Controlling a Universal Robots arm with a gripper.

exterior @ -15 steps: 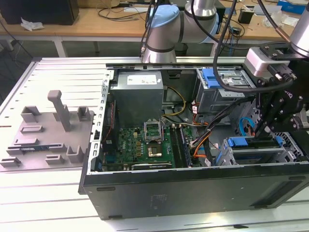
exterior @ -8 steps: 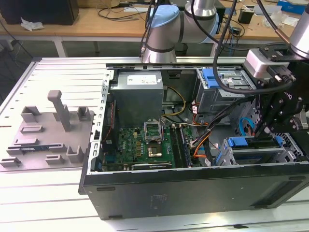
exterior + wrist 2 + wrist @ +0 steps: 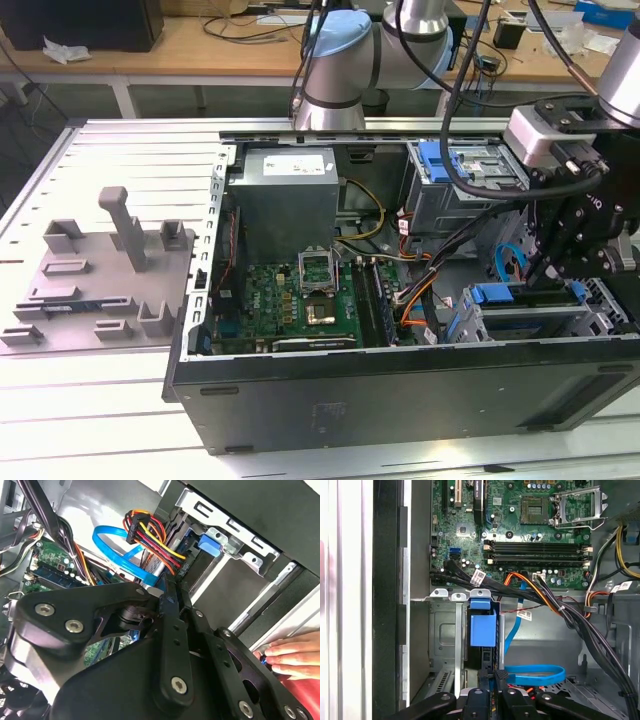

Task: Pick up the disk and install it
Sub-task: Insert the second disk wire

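At lower right of exterior frame, pincer [image 3: 566, 290] over drive bay [image 3: 520, 318]; grip state unclear. We judge: press disk [image 3: 483, 627] in squarely, keep clear of cables [image 3: 555, 607].

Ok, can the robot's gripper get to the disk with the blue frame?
Yes. The gripper is already at the disk in its bay, though its grip state is unclear. The blue cable loops off to one side.

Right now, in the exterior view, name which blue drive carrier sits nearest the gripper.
The lower blue carrier, by the case's near wall, just beside the gripper. The other blue carrier sits farther back, in the cage beside the power supply.
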